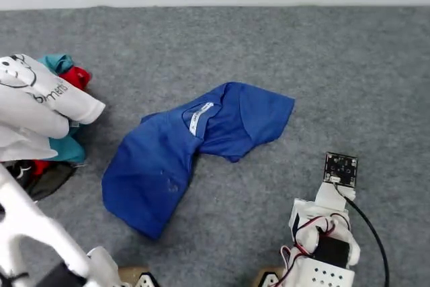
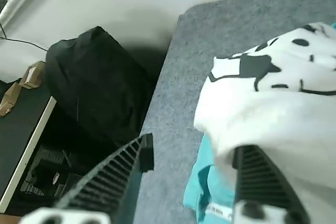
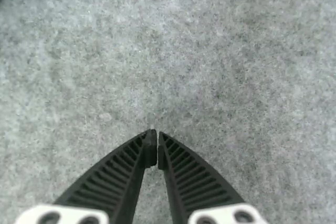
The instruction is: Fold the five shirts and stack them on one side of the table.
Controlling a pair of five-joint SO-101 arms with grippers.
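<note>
Blue shirt (image 1: 171, 156) shows white neck label (image 1: 200, 116); left tool (image 2: 195, 151) gapes, right tool (image 3: 154, 141) closed.

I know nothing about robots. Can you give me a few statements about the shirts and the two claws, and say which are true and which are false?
1. The blue shirt is neatly folded. False: it lies crumpled and spread out on the table.
2. The right gripper is shut and empty. True.
3. The white shirt lies on top of a teal shirt. True.
4. The left gripper is shut. False: its jaws stand open, next to the white shirt.
</note>
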